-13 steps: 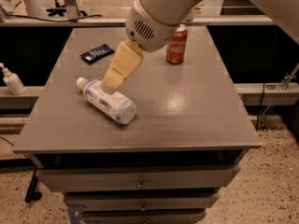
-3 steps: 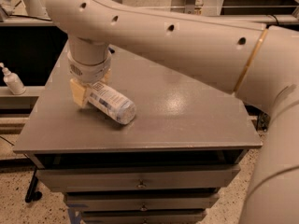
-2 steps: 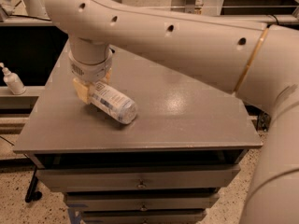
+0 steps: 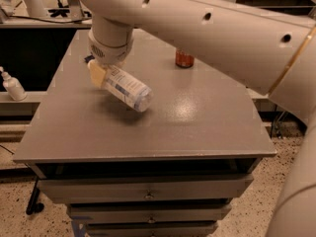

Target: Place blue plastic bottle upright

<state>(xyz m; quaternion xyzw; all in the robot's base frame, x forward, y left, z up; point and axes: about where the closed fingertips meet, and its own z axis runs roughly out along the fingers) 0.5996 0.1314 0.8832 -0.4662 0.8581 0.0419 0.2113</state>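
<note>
In the upper left of the frame the gripper (image 4: pixel 100 73) clamps the cap end of the blue bottle (image 4: pixel 129 89), which hangs tilted just above the desk (image 4: pixel 197 120). To do this well, the base should swing under the cap and sit flat before release.

A lab: grey drawer cabinet (image 4: pixel 197 132), speckled floor (image 4: pixel 15 201), benches (image 4: pixel 39 21) behind; tool (image 4: pixel 109 77) over the cabinet's left.
</note>
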